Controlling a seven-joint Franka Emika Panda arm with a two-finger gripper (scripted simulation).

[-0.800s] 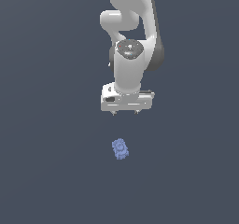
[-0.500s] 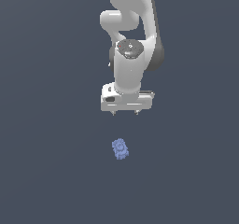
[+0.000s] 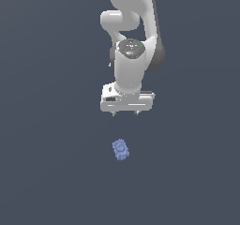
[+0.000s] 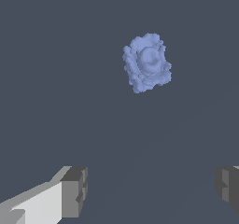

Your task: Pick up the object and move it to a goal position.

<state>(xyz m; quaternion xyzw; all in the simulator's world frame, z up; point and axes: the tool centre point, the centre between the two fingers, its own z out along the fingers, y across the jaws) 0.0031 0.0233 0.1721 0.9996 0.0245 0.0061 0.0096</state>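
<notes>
The gripper [image 3: 124, 113] hangs apart from the object [image 3: 120, 149], jaws wide apart (empty), probably ready to descend around it.

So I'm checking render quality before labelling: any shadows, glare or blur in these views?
Exterior view: flat, even light, soft shading on the glossy white arm, no cast shadow under the small periwinkle-blue lumpy block or the gripper. Wrist view: block sharp, its ring mark readable; grey finger pads crisp, no blur or glare.
</notes>
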